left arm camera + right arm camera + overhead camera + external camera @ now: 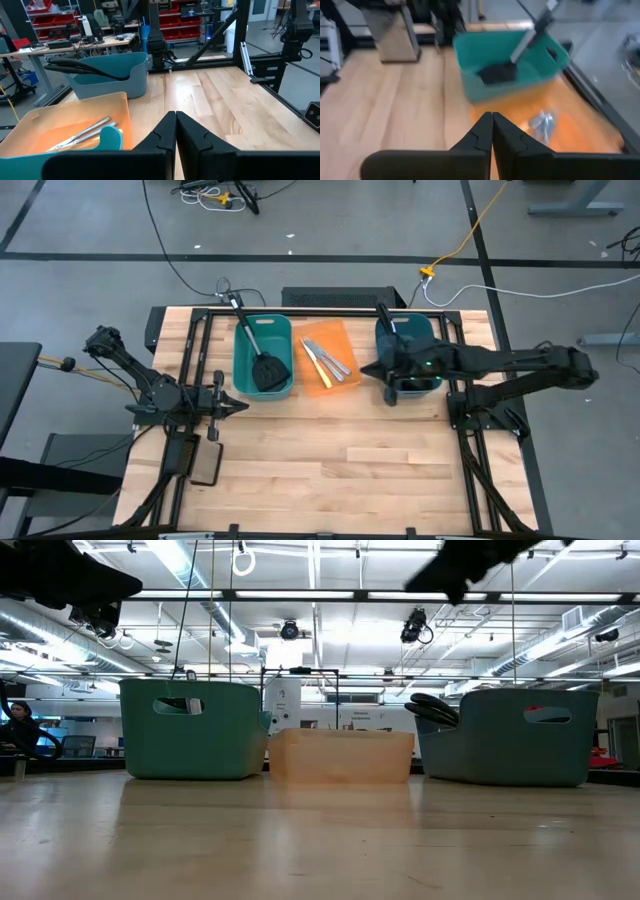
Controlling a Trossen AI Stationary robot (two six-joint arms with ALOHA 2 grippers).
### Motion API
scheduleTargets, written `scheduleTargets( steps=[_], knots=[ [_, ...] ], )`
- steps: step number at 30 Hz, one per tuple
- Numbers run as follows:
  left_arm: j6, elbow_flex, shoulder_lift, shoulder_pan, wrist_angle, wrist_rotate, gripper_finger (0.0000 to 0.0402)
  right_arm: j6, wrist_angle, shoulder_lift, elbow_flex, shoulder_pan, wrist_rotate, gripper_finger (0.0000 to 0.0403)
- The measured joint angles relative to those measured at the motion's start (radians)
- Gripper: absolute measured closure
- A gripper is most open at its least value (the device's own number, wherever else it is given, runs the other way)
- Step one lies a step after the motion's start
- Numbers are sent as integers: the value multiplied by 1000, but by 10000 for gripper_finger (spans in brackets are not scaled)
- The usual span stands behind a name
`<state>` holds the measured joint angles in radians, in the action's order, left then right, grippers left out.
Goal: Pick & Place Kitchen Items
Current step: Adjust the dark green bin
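A black slotted spatula (265, 370) lies in the teal bin (245, 375), its handle (240, 315) leaning over the bin's far rim. Several table knives (328, 362) lie flat in the orange bin (318, 332). Black ladles (85, 67) rest in the blue bin (432, 328), their handles sticking out over its rim. My right gripper (365, 370) hovers shut and empty above the gap between the orange and blue bins. My left gripper (243, 406) stays shut and empty just near of the teal bin, pointing level toward the table's right.
The three bins stand side by side along the table's far edge. A grey-tan panel with a black rim (205, 465) lies near the left arm's base. Black frame rails (470, 450) run along both sides. The near half of the wooden table (340, 470) is bare.
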<state>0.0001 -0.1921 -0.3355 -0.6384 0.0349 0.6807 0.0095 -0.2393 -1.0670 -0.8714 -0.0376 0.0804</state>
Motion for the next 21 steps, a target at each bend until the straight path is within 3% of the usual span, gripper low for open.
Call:
scheduleTargets(
  steps=[6,12,17,21],
  knots=[
    [-1,0,0,0,0,0,384,156,-334,91,-4,40,91,385],
    [4,0,0,0,-1,0,384,299,-681,12,-87,86,90,294],
    [3,0,0,0,-2,-4,384,331,-853,-75,-93,90,111,211],
    [-3,0,0,0,-2,-4,384,338,-891,-123,-93,90,94,178]
  ],
)
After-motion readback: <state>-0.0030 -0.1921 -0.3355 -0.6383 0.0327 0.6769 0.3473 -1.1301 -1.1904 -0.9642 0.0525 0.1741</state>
